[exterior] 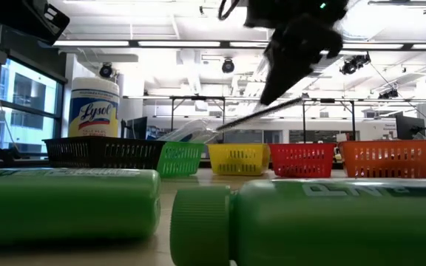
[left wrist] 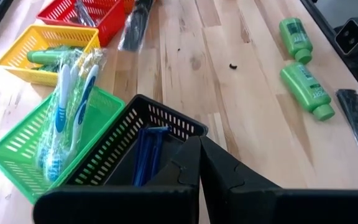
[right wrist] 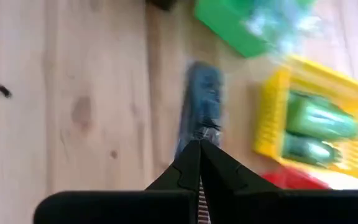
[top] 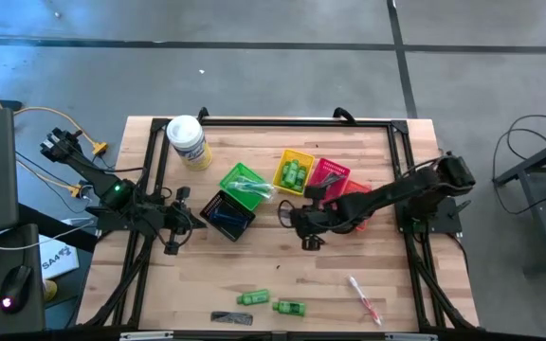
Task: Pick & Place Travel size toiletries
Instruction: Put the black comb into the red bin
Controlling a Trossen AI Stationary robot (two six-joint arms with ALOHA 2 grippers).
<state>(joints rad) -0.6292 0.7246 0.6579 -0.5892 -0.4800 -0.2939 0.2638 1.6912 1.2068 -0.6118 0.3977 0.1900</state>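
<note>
My right gripper [top: 295, 218] hangs above mid-table, in front of the yellow basket [top: 295, 170], shut on a flat black comb [right wrist: 201, 99] in a clear wrapper. In the low view the comb [exterior: 257, 114] slants down from the raised gripper. My left gripper [top: 180, 224] is shut on nothing, poised by the black basket [left wrist: 135, 137], which holds blue razors [left wrist: 146, 155]. Two green bottles [top: 252, 298] [top: 290, 307], another black comb [top: 230, 318] and a wrapped toothbrush [top: 366, 298] lie flat near the table's front edge. My right gripper pinches the comb [right wrist: 199, 129] near its middle between its two fingertips. The fingers slant down from the table's right side and lie along the comb. The comb sticks out past the fingertips, tilted downward and lifted clear of the table.
A row of baskets stands mid-table: black, green [top: 245, 185] with toothbrushes, yellow with green bottles, red [top: 328, 175] and orange [top: 356, 189]. A white-lidded tub [top: 188, 142] stands at the far left. Bare wood lies between the baskets and the front items.
</note>
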